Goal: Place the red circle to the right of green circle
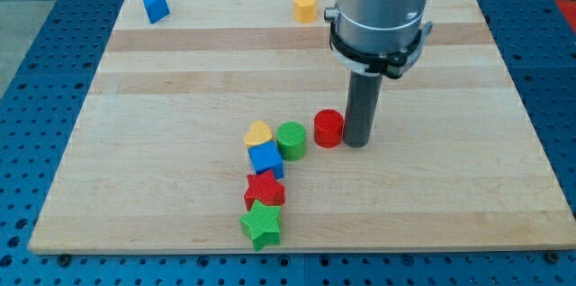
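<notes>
The green circle [291, 139] sits beside a yellow heart [258, 132] on the table [180, 79]. The red circle [328, 129] lies just right of green circle, seemingly placed. My tip [357, 143], a gripless tool holding nothing, touches the red circle's right side, likely from nudging it leftward.

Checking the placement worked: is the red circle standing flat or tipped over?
Standing flat. The red circle shows its round top face level, just right of the green circle; my tip is beside its right side.
</notes>
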Motion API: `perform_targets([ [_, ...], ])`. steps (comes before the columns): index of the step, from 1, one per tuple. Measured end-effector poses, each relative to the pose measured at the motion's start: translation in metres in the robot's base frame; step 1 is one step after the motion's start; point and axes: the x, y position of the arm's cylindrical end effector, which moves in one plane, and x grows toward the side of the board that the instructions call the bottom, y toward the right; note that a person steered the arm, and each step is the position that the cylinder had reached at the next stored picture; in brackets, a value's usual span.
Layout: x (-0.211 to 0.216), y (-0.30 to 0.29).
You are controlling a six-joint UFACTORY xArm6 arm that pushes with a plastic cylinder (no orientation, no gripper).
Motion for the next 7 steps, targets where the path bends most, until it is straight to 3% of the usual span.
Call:
perform_targets([
  [2, -0.05, 0.033],
  [3, -0.08, 0.019],
  [4, -0.069, -0.015],
  [7, -0.031, -0.023],
])
